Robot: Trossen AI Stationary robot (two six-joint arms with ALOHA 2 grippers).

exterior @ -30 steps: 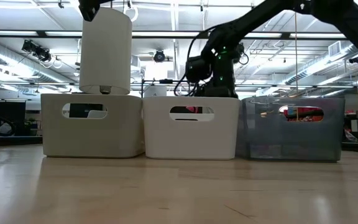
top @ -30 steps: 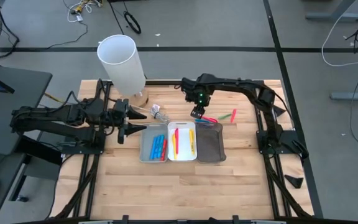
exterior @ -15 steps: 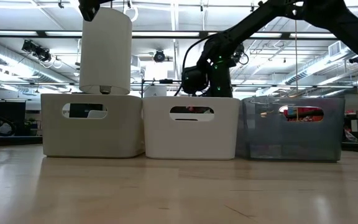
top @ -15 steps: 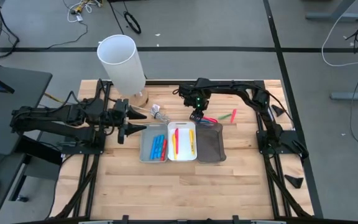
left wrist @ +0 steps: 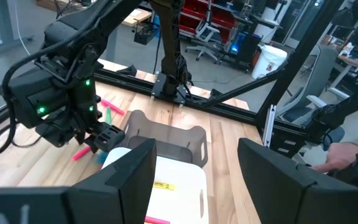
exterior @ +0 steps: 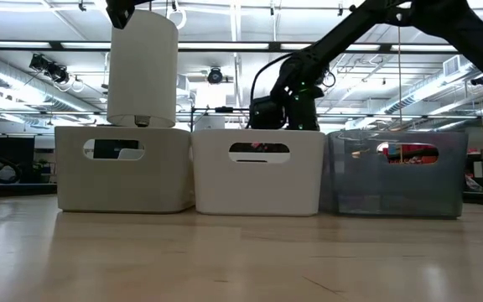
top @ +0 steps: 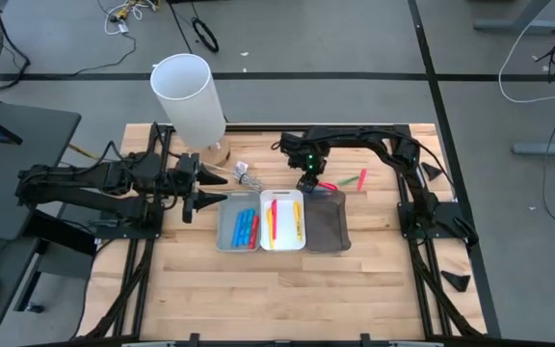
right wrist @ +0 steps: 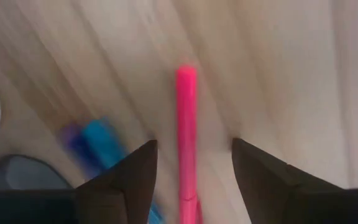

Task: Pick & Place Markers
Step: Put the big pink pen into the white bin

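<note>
My right gripper point(top: 306, 180) is open, low over the table just beyond the trays' far ends. In the right wrist view its fingers point(right wrist: 194, 149) stand on either side of a pink marker point(right wrist: 186, 124), which lies flat on the wood beside a blue marker point(right wrist: 98, 146). A green marker point(top: 348, 180) and another pink marker point(top: 361, 176) lie farther right. Blue markers point(top: 245, 226) lie in the grey tray; yellow and pink markers point(top: 276, 217) lie in the white tray. My left gripper point(top: 200, 198) waits open left of the trays.
Three trays stand side by side mid-table: grey point(top: 225, 229), white point(top: 284, 241) and dark point(top: 324, 226). A tall white cylinder point(top: 189, 96) stands at the table's far left corner. Bare wood lies near the front edge. A person's hand point(left wrist: 347, 152) shows beyond the table.
My right gripper has come down toward the table behind the white tray, onto the pink marker lying there. In the low view it has dropped lower behind the tray.
</note>
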